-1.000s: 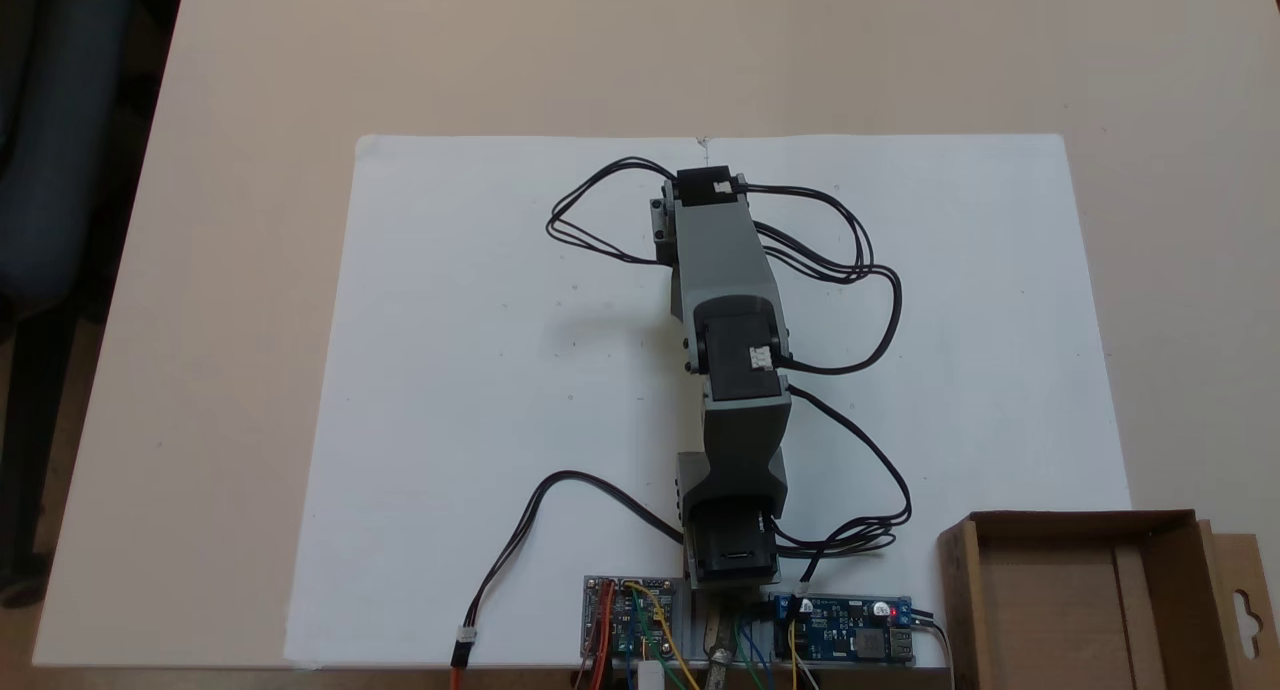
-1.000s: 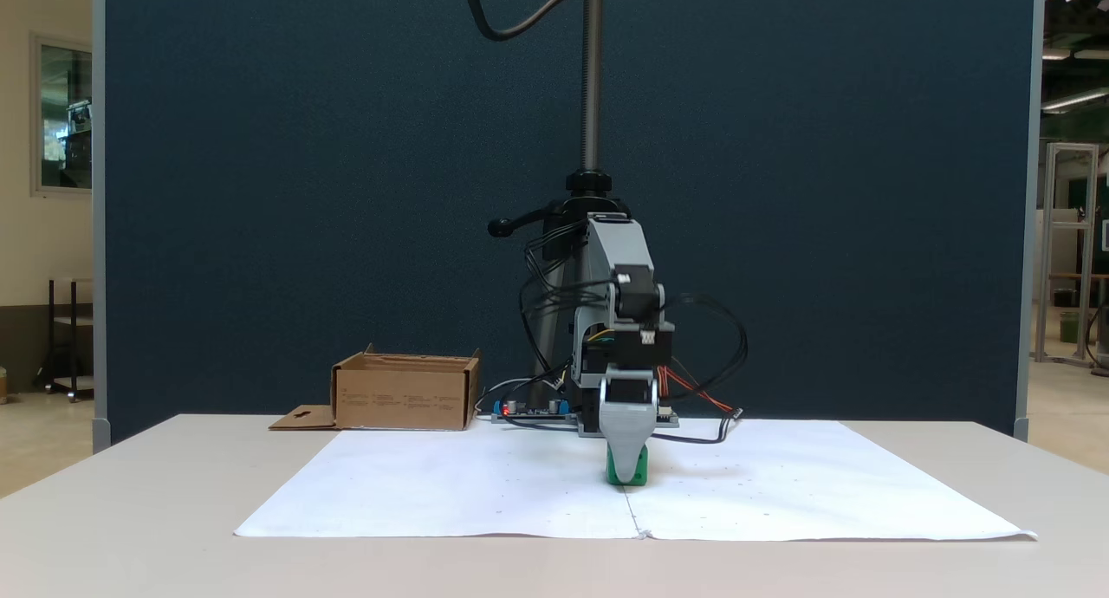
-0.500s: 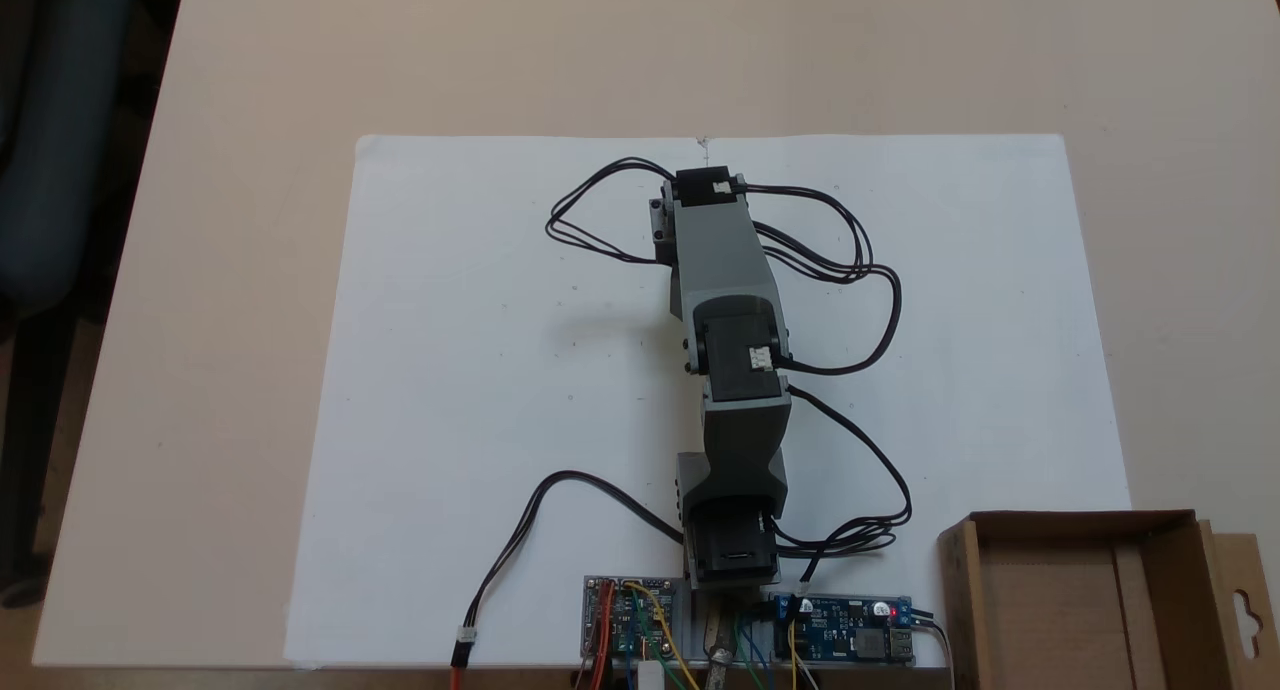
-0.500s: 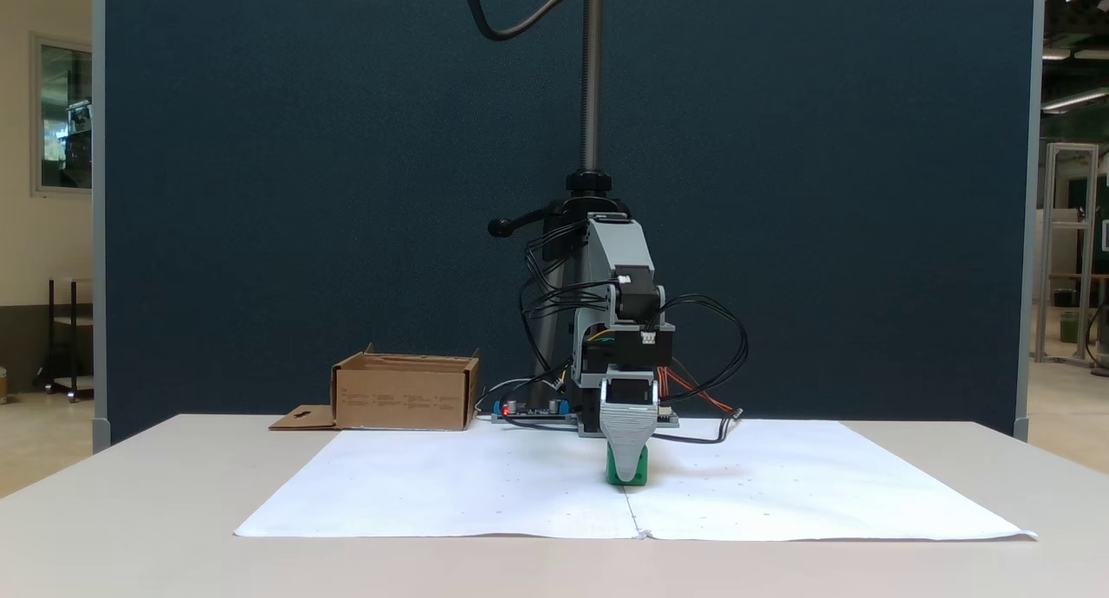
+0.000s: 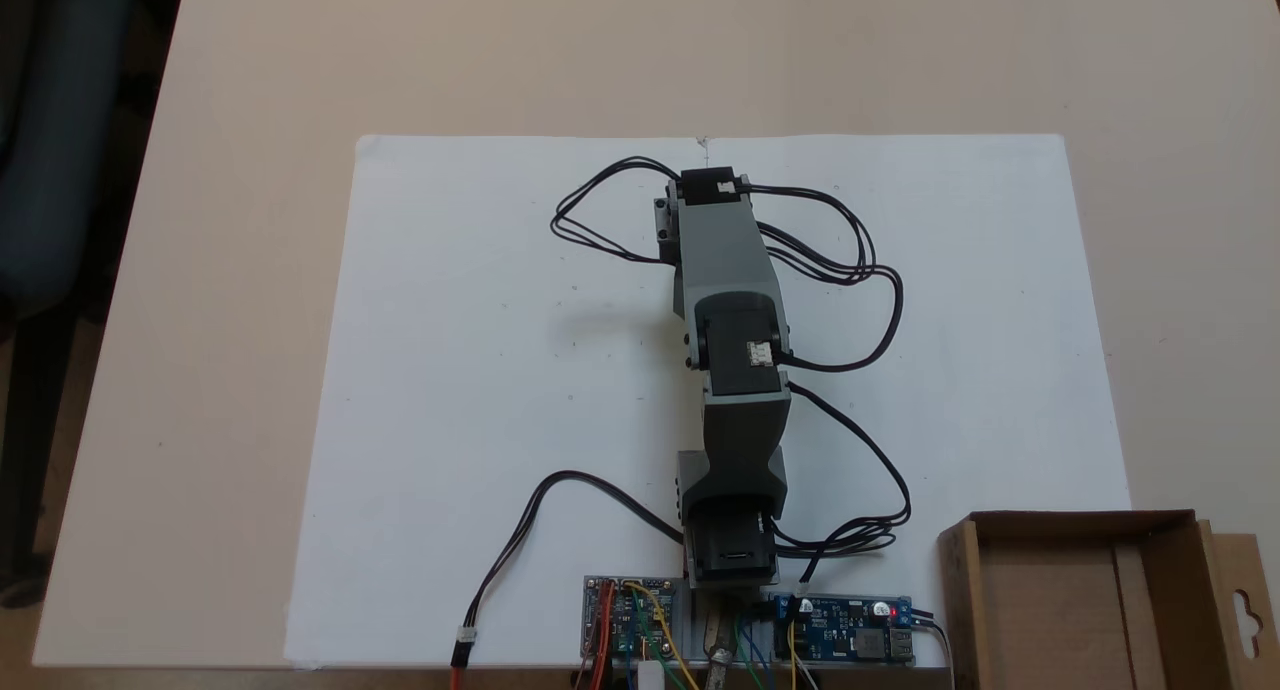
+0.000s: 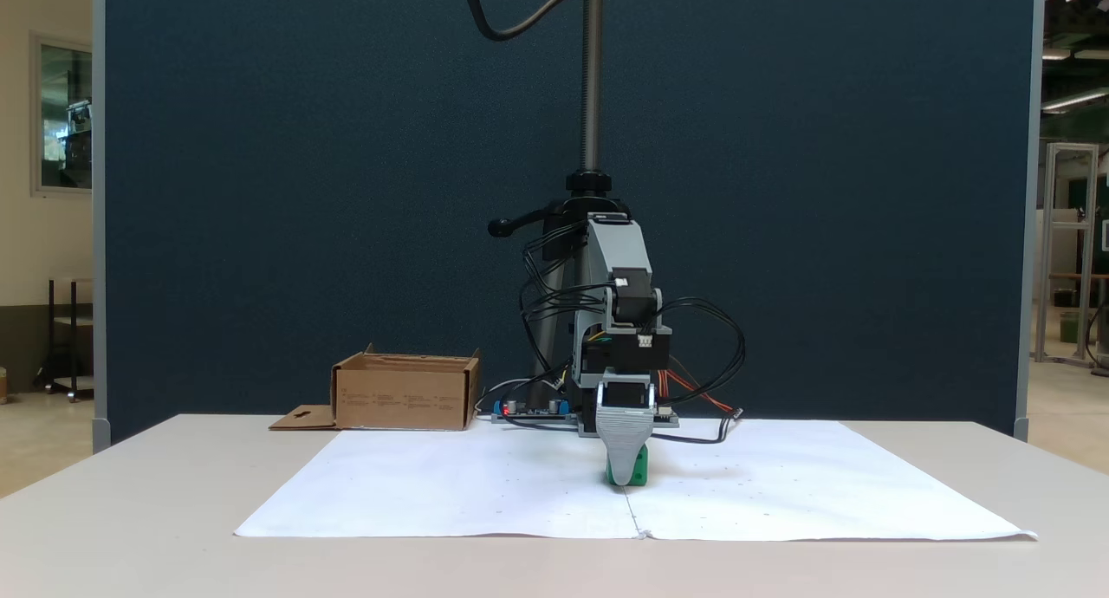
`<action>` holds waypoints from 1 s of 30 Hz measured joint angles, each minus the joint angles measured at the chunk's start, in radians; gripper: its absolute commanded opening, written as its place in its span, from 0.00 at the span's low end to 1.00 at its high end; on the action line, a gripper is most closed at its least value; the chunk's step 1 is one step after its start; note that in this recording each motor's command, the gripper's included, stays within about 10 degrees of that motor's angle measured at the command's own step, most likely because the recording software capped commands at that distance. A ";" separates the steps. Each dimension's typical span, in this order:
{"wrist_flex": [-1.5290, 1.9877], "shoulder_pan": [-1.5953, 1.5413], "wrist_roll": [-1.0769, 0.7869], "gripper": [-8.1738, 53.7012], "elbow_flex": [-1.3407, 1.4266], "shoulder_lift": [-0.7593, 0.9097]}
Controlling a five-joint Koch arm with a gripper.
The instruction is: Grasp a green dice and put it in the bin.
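Observation:
In a fixed view from the front, the green dice (image 6: 638, 473) sits on the white paper near the middle of the table. My gripper (image 6: 623, 470) points straight down onto it. Its grey front jaw covers the middle part of the cube. The second jaw lies behind the first, so the gap between them is hidden. From above, the arm (image 5: 725, 270) stretches away from its base and its wrist covers both dice and gripper. The bin (image 5: 958, 580), a shallow brown cardboard box, stands beside the base at the lower right; from the front the bin (image 6: 405, 400) is at the back left.
White paper (image 5: 480, 370) covers the middle of the beige table (image 5: 200, 270). Two circuit boards (image 5: 632, 620) (image 5: 850, 638) flank the arm's base, with black cables (image 5: 870, 300) looping to its right. The bin's flap (image 5: 1240, 610) sticks out sideways. A camera pole (image 6: 592, 78) rises behind.
The wrist end of the arm has barely moved. The gripper stays down over the dice, and the dice and bin have not moved.

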 measured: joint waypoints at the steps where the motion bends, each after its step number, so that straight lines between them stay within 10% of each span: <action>1: 0.000 0.000 -0.002 0.77 -0.002 0.000; 30: -0.026 -0.009 -0.003 0.73 0.002 -0.029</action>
